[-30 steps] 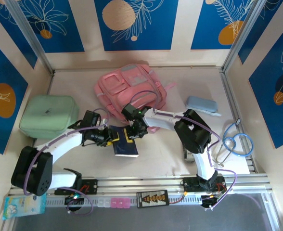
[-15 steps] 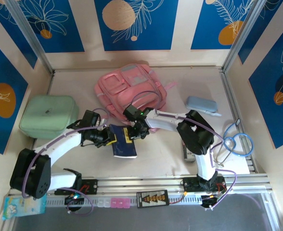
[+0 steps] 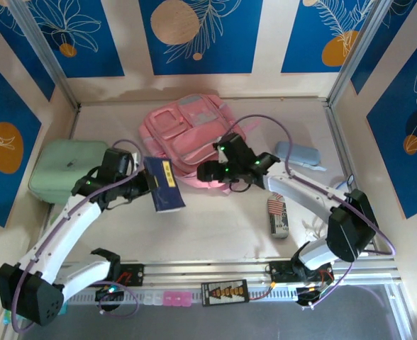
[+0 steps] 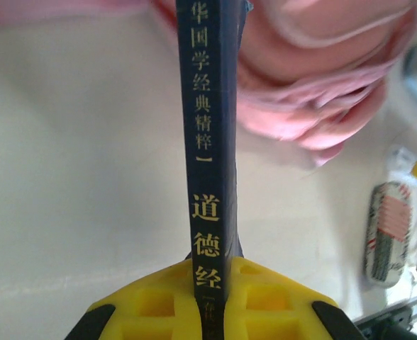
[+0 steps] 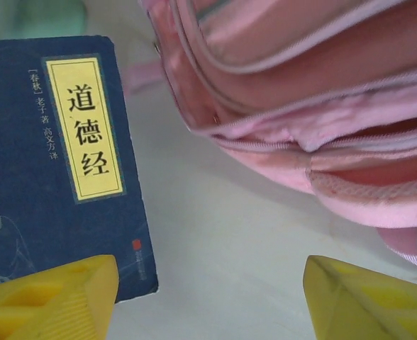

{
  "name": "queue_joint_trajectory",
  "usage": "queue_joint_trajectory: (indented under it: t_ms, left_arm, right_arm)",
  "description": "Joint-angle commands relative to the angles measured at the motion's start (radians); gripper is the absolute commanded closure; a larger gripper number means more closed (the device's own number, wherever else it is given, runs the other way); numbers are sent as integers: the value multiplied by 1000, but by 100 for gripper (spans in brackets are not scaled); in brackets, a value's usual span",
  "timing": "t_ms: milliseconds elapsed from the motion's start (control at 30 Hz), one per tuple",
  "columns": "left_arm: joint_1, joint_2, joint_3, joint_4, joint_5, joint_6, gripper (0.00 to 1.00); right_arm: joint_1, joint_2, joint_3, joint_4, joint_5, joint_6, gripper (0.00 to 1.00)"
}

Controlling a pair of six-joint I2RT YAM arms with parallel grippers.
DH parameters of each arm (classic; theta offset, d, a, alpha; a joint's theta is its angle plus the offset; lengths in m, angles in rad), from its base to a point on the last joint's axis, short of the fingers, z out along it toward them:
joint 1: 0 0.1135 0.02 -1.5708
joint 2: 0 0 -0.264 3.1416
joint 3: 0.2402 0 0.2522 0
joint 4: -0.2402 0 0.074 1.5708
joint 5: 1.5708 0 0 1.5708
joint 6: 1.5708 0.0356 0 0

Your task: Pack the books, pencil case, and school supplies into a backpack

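A second ago both sets of jaws met at the dark blue book (image 3: 165, 185) lying on the tabletop (image 3: 223, 227) in front of the pink backpack (image 3: 187, 127). Now the left jaws have carried it up and to the left, and it hangs beside the backpack's left side, apart from it. They are pinched narrow on the book's spine edge; in the left wrist view the spine (image 4: 208, 142) stands straight up between the yellow pads. The right jaws have let go and swung over to the backpack's near edge, where they stand wide with bare tabletop (image 5: 215, 248) between the tips. The book's yellow title strip (image 5: 84, 127) shows at their left. The backpack's zipped mouth (image 5: 301, 152) (only a little agape) shows at their right. A mint-green soft case (image 3: 70, 170) lies just behind the left arm. The pale blue pencil case (image 3: 298, 153) lies right of the backpack, beyond the right arm. A red-and-white striped pack (image 3: 278, 214) rests on the tabletop under that arm, well apart from the book.
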Motion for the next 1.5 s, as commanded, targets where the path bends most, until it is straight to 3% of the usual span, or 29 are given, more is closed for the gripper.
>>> queue_joint_trajectory:
  t_ms: [0,167,400,500,667,1100,1300,1467]
  left_arm:
    - [-2,12,48,242,13,-25,100]
    - [-10,130,53,689,68,-196,100]
    - [-37,306,111,1016,56,-390,100]
    - [-44,342,99,1148,15,-486,100]
    - [-56,383,122,1225,-12,-584,100]
    - [-98,432,116,1324,8,-682,100]
    - [-105,450,83,1371,12,-733,100]
    - [-105,444,63,1377,26,-735,100]
  right_arm:
    - [-60,-38,-30,119,-185,83,28]
    - [-143,-85,-56,250,-293,219,24]
    - [-260,-97,-110,449,-450,435,15]
    - [-312,-88,-157,592,-486,658,14]
    - [-303,-50,-184,811,-467,879,11]
    - [-233,58,-137,1006,-316,984,10]
    - [-210,101,-200,1237,-172,1007,18]
    - [-203,162,-174,1295,-180,1025,30]
